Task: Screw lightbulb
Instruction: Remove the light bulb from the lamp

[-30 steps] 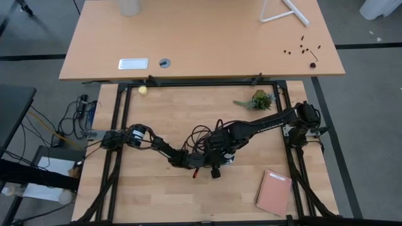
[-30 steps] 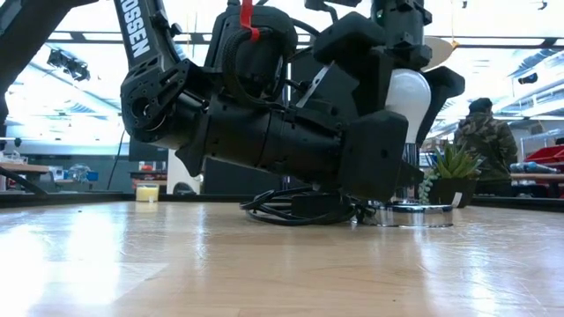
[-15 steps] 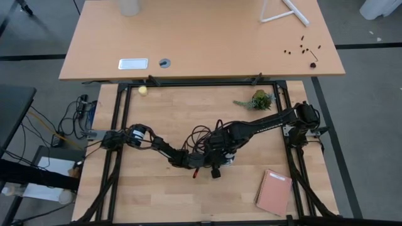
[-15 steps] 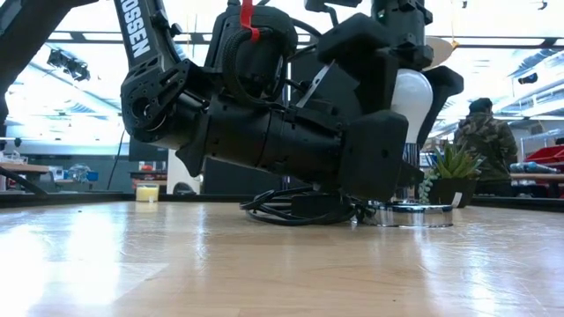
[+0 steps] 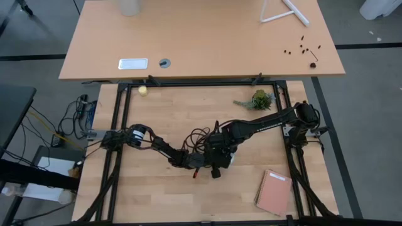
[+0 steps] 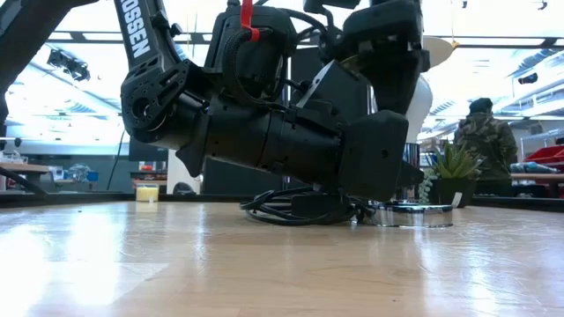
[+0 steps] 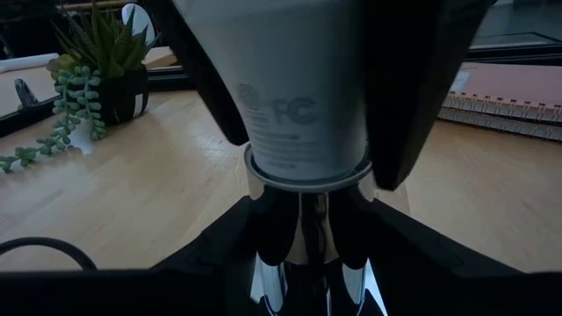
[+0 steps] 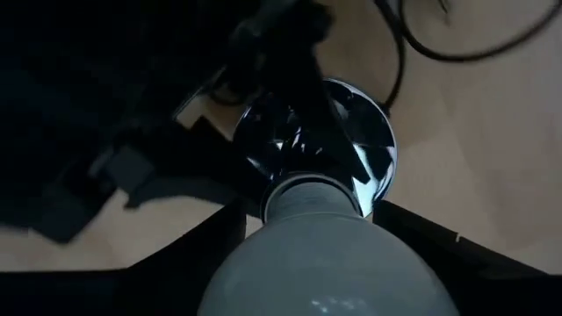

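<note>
The lightbulb (image 7: 303, 96) stands upright, base down, over the round silver socket disc (image 6: 412, 216), near the middle of the wooden table (image 5: 157, 201). In the left wrist view its white neck meets a chrome stem that rises from the disc. The right gripper (image 8: 320, 263) comes down from above and its two dark fingers (image 7: 413, 105) flank the bulb's glass on both sides at a medium gap; whether the pads press the glass cannot be told. The left gripper (image 7: 303, 254) lies low at the socket, its fingers set on either side of the chrome stem just under the bulb, partly spread; firm contact cannot be confirmed. A black cord (image 6: 291, 210) lies coiled on the table just beside the disc. A small potted succulent (image 5: 259, 100) stands toward the table's far edge, on the right arm's side. A pink spiral notebook (image 5: 274, 192) lies near the near right corner.
</note>
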